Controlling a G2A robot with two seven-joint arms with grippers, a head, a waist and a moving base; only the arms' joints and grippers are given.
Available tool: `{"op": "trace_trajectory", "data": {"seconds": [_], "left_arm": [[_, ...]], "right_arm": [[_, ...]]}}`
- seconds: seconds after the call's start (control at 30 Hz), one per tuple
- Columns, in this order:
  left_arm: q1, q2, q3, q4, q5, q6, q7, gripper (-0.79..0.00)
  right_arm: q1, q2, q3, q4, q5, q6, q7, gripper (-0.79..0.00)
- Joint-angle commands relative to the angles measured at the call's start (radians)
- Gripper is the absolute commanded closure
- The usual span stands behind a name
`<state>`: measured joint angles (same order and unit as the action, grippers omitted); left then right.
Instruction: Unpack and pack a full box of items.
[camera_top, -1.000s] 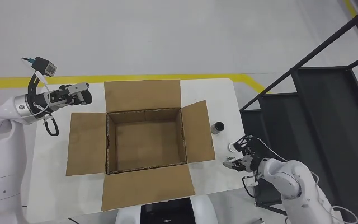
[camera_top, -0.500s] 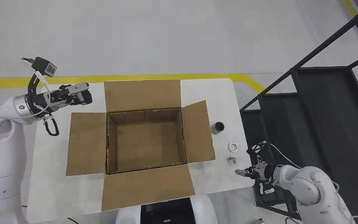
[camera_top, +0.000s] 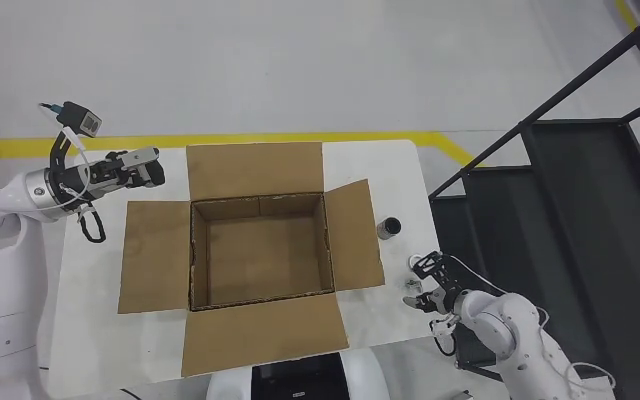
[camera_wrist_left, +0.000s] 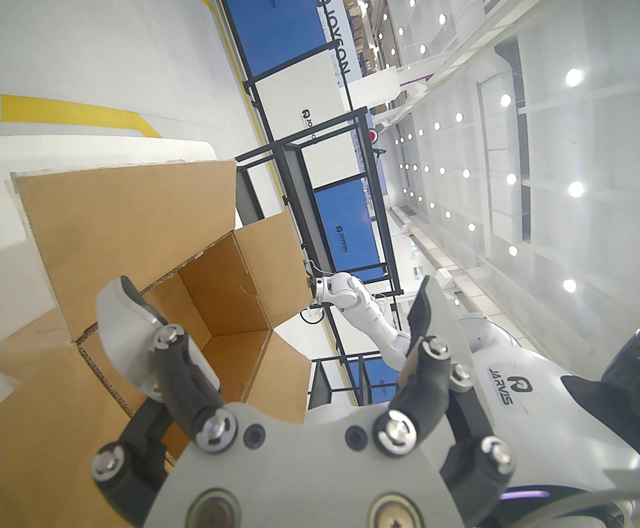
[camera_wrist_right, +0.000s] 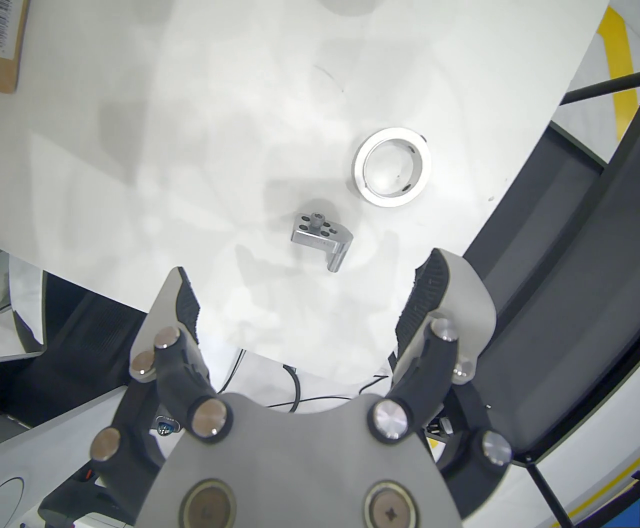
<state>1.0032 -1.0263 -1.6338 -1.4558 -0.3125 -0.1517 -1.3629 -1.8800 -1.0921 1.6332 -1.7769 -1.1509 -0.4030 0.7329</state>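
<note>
Just ahead of the gap between the right fingers (camera_wrist_right: 429, 295): small L-shaped metal bracket (camera_wrist_right: 320, 239), flat on the table (camera_wrist_right: 175, 125) near its edge. The fingers are spread wide and empty. Bracket's long bar runs roughly across the gap, short leg pointing back at the fingers, so closing would likely pinch the bar ends. Metal ring (camera_wrist_right: 391, 166) lies past it, close but not touching, toward the edge-side finger. Nothing in between. Left fingers (camera_wrist_left: 125, 320) are open and empty, well away at the box (camera_top: 260, 248) flap, so the right arm is nearer.
</note>
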Motion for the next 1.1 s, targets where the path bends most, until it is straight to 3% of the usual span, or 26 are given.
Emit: {"op": "trace_trajectory", "data": {"seconds": [0.0,0.43,0.5,0.6,0.67,0.8,0.87,1.07], "left_arm": [[0.0,0.0,0.0,0.0,0.0,0.0,0.0,-0.785],[0.0,0.0,0.0,0.0,0.0,0.0,0.0,-0.785],[0.0,0.0,0.0,0.0,0.0,0.0,0.0,-0.785],[0.0,0.0,0.0,0.0,0.0,0.0,0.0,-0.785],[0.0,0.0,0.0,0.0,0.0,0.0,0.0,-0.785],[0.0,0.0,0.0,0.0,0.0,0.0,0.0,-0.785],[0.0,0.0,0.0,0.0,0.0,0.0,0.0,-0.785],[0.0,0.0,0.0,0.0,0.0,0.0,0.0,-0.785]], "right_arm": [[0.013,0.0,-0.013,0.019,-0.004,0.002,0.004,-0.785],[0.096,0.0,-0.078,0.12,-0.003,0.009,0.006,-0.785],[0.105,0.0,-0.085,0.129,-0.009,0.014,0.005,-0.751],[0.116,0.0,-0.096,0.144,-0.014,0.019,0.006,-0.653],[0.124,-0.001,-0.107,0.157,-0.015,0.023,0.013,-0.385],[0.134,-0.002,-0.12,0.174,0.005,0.045,0.022,-0.191],[0.137,-0.002,-0.125,0.178,0.002,0.055,0.025,0.0],[0.131,0.001,-0.112,0.155,0.005,0.07,0.018,0.0]]}}
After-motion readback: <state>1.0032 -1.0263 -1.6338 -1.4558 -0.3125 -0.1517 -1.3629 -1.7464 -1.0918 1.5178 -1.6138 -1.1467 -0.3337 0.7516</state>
